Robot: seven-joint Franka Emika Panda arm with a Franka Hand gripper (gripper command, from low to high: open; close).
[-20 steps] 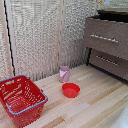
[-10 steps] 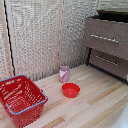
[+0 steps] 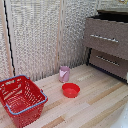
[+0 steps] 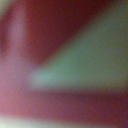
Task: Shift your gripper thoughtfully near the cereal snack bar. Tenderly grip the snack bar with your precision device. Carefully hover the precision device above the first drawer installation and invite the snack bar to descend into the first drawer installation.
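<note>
The dark brown cabinet stands at the exterior view's right. Its top drawer (image 3: 100, 31) has a slim silver bar handle (image 3: 104, 38) and seems pulled out a little, with a dark gap above its front. The lower drawer (image 3: 109, 64) has a like handle. The cereal snack bar shows in neither view. The gripper does not show in the exterior view. The wrist view is fully blurred, with only dark red, pink and grey-green patches, and no fingers can be made out.
A red plastic basket (image 3: 20, 100) sits on the wooden table (image 3: 95, 107) at the exterior view's left. A pink cup (image 3: 64, 74) stands near the back screen, with a red bowl (image 3: 70, 90) just in front of it.
</note>
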